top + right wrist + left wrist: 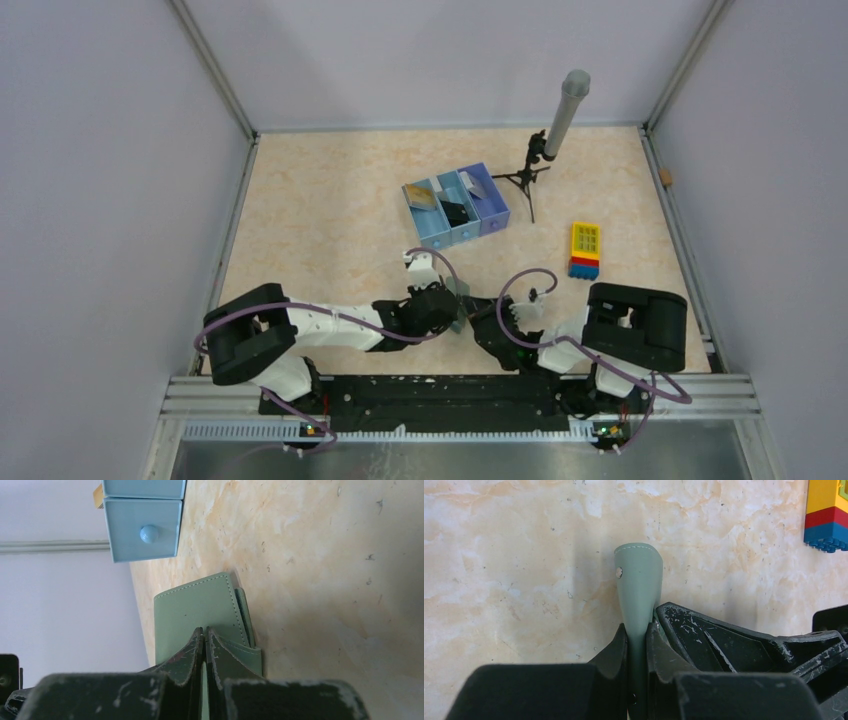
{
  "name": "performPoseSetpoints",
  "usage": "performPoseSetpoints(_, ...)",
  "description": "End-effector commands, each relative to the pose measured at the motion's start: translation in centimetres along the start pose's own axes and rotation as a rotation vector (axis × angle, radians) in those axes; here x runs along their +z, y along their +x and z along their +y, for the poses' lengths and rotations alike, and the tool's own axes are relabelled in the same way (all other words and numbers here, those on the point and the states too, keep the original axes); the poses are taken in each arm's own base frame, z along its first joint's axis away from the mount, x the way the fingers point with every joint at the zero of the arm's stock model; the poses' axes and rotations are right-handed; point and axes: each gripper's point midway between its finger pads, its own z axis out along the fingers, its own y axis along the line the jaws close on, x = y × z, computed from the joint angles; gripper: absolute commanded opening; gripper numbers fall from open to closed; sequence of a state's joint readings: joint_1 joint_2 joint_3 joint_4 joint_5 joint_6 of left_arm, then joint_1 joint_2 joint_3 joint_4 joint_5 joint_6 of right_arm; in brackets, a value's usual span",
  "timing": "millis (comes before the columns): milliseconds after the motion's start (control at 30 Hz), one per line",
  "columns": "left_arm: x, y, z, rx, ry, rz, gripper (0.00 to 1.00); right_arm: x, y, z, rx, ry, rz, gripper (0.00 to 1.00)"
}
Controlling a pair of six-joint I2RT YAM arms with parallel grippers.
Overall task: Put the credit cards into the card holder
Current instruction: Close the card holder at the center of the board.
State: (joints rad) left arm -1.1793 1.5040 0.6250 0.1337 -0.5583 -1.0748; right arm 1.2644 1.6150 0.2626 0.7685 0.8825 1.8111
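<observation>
The grey-green card holder [463,297] hangs between my two grippers near the front middle of the table. In the left wrist view the card holder [639,582] stands edge-on, and my left gripper [637,628] is shut on it. My left gripper [452,306] sits on its left side. My right gripper [205,630] is shut on a thin flap of the card holder [192,605]; from above, the right gripper [486,317] comes in from the right. Three cards lie in the blue tray: a golden one [420,196], a dark one [456,212] and a pale one [476,184].
The blue three-compartment tray [441,238] stands behind the grippers, its knobbed front [142,527] in the right wrist view. A stack of toy bricks [584,250] lies to the right. A small tripod with a grey cylinder [560,120] stands at the back right.
</observation>
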Motion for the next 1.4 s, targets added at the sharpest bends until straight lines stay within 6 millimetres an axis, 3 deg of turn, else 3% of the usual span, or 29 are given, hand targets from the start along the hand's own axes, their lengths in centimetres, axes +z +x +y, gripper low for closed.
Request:
performPoseSetpoints(0,0.3,5.2,3.8,0.115,-0.070,0.165,0.00,-5.6,10.6,-3.4,-0.130,0.145,0.511,0.00)
performPoseSetpoints(700,0.6,5.8,1.5,0.124,0.058,0.166,0.00,-7.2,12.0,-2.7,-0.199,0.142,0.545,0.00)
performPoseSetpoints(1367,1.6,6.1,0.8,0.141,0.021,0.125,0.00,-8.4,14.7,-0.6,-0.181,0.100,0.599,0.00)
